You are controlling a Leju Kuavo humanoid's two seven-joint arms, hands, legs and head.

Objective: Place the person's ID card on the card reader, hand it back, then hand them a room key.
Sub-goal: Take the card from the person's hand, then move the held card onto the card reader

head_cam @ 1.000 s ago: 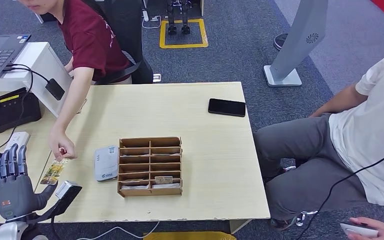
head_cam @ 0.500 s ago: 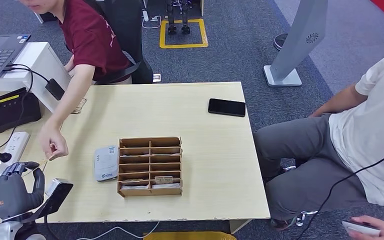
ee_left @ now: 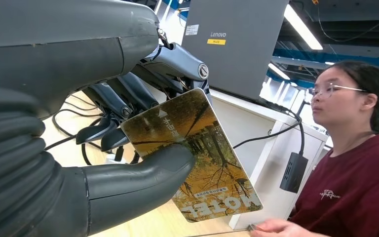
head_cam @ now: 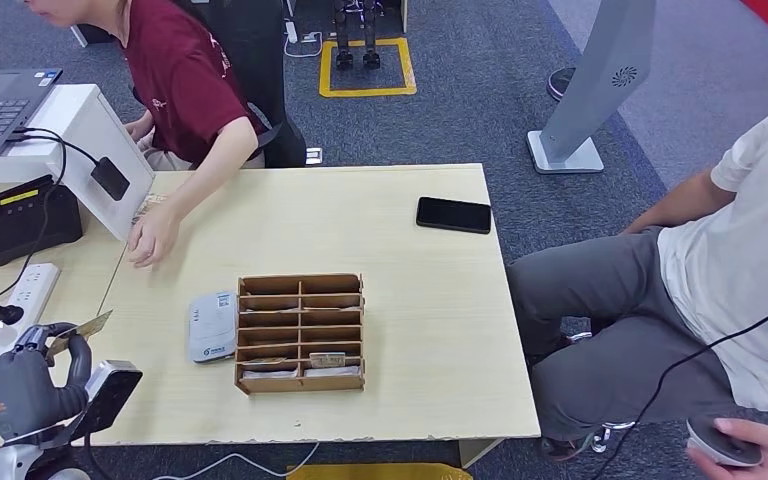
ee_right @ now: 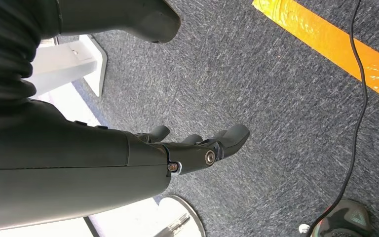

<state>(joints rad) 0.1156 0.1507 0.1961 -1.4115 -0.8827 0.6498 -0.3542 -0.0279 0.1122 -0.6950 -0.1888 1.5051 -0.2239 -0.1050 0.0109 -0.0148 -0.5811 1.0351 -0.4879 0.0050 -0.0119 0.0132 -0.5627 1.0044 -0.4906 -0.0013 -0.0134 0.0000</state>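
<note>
Pinching a glossy rectangular card printed with autumn trees (ee_left: 197, 158) between thumb and darker fingers, the left hand (head_cam: 22, 385) hovered at the near left corner of the pale wooden table (head_cam: 430, 300). In the left wrist view the card's long axis ran out from the fingers toward the person in the maroon shirt (ee_left: 360, 192), its free short end pointing at them; its lettering was upside down and hard to read, and the thumb (ee_left: 143, 173) covered the middle of one long edge. From the head view the card was a thin tilted sliver. The white card reader (head_cam: 212, 326) lay just beside the brown wooden compartment rack (head_cam: 300, 332). The right hand (ee_right: 197, 148) hung over grey carpet, fingers loosely spread, grasping nothing.
</note>
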